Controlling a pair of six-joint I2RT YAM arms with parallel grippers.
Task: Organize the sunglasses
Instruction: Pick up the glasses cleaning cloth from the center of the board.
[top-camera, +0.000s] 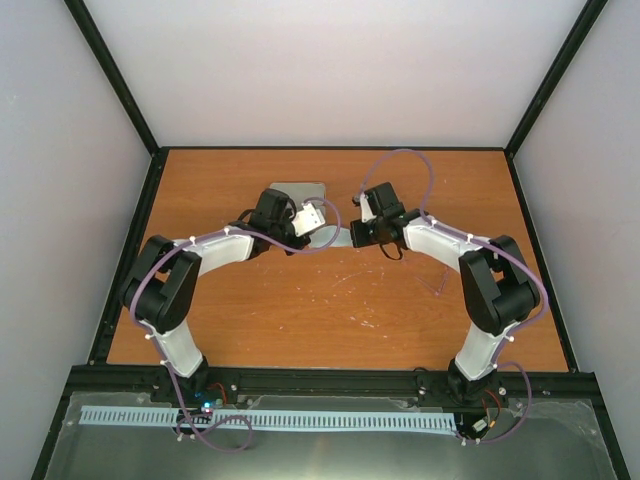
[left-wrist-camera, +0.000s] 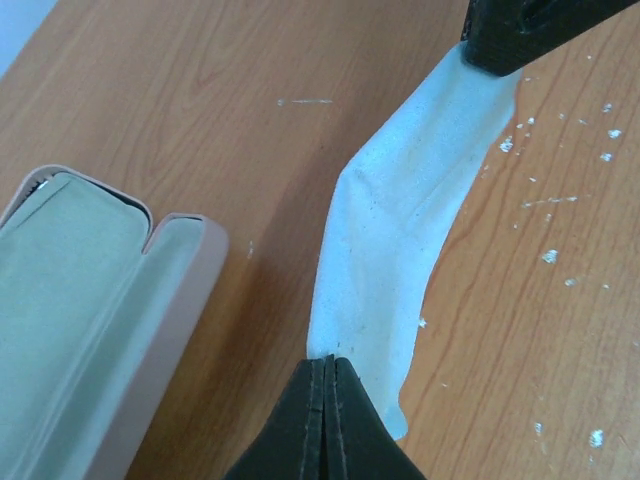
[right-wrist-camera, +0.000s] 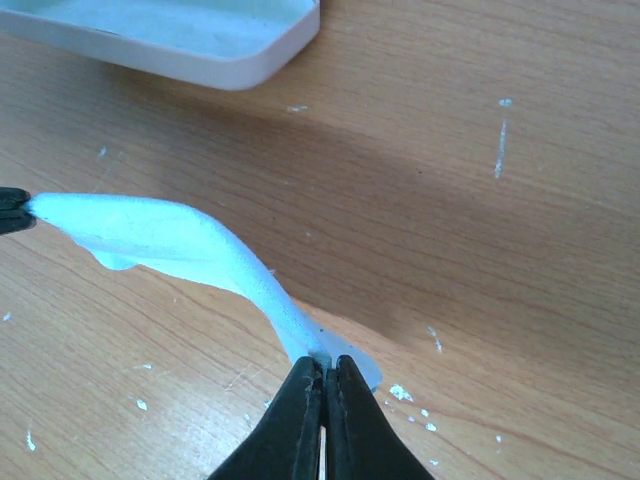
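A light blue cloth (left-wrist-camera: 400, 230) hangs stretched between my two grippers just above the wood. My left gripper (left-wrist-camera: 330, 362) is shut on one end of it. My right gripper (right-wrist-camera: 325, 365) is shut on the other end (right-wrist-camera: 180, 245). In the top view the cloth (top-camera: 338, 238) spans the short gap between the left gripper (top-camera: 322, 236) and the right gripper (top-camera: 354, 234) at mid-table. A faint thin pinkish outline, probably the sunglasses (top-camera: 434, 283), lies on the wood under the right arm. The wrist views do not show them.
The pink oblong case (left-wrist-camera: 175, 290) lies open, pale lining up, just left of the cloth. It also shows in the right wrist view (right-wrist-camera: 250, 65) and in the top view (top-camera: 298, 190) behind the grippers. White specks dot the wood. Black frame posts edge the table.
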